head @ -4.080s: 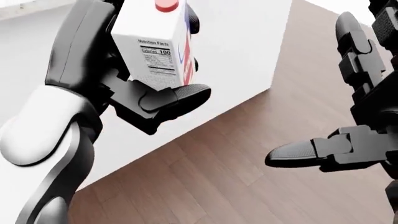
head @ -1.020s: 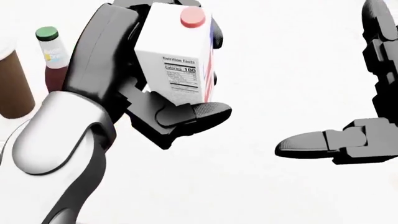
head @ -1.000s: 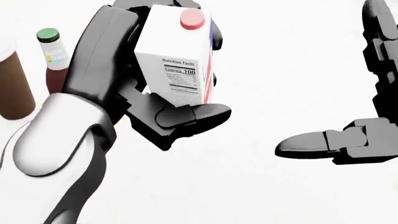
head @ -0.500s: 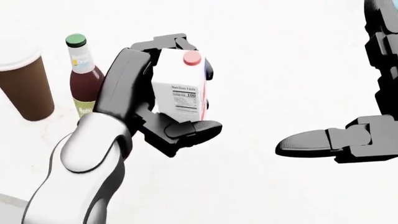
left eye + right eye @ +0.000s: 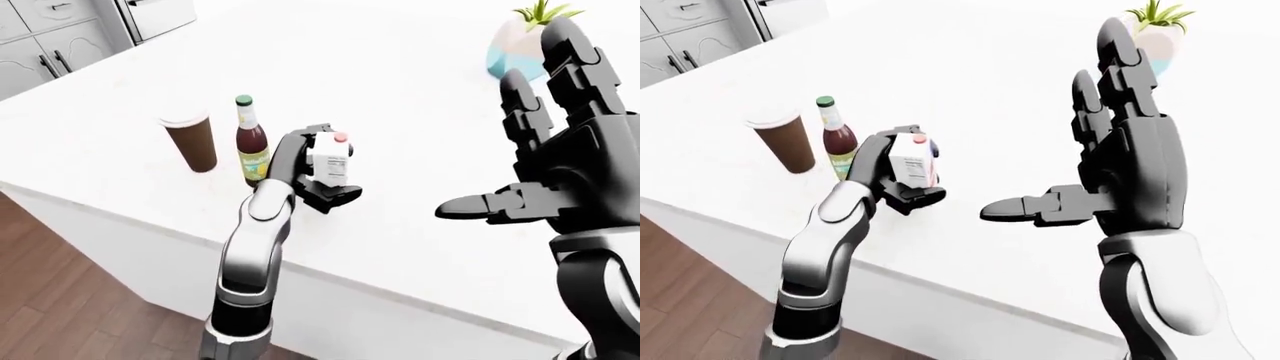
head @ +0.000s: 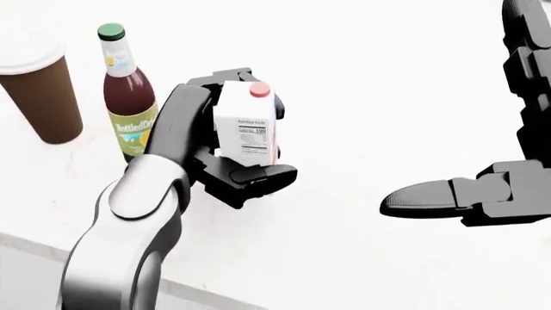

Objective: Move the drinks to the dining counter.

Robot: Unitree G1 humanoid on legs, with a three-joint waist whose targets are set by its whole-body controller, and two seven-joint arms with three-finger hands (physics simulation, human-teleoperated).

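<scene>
My left hand [image 6: 225,152] is shut on a white milk carton [image 6: 246,128] with a red cap, held upright over the white dining counter [image 6: 362,84]. Just left of the hand stands a dark juice bottle [image 6: 126,90] with a green cap, and further left a brown paper cup [image 6: 43,90] with a white lid. In the left-eye view the carton [image 5: 329,159] sits right of the bottle [image 5: 251,142] and the cup [image 5: 192,139]. My right hand [image 5: 1110,172] is raised at the right with its fingers spread, open and holding nothing.
A potted plant in a pale blue pot [image 5: 520,41] stands near the top right of the counter. Grey cabinets [image 5: 45,41] show at the top left. Brown wood floor [image 5: 60,300] lies below the counter's near edge [image 5: 130,225].
The view has shifted from floor to countertop as the camera moved. My left hand has carried the carton away from the camera and down, beside the bottle. The right hand keeps its pose.
</scene>
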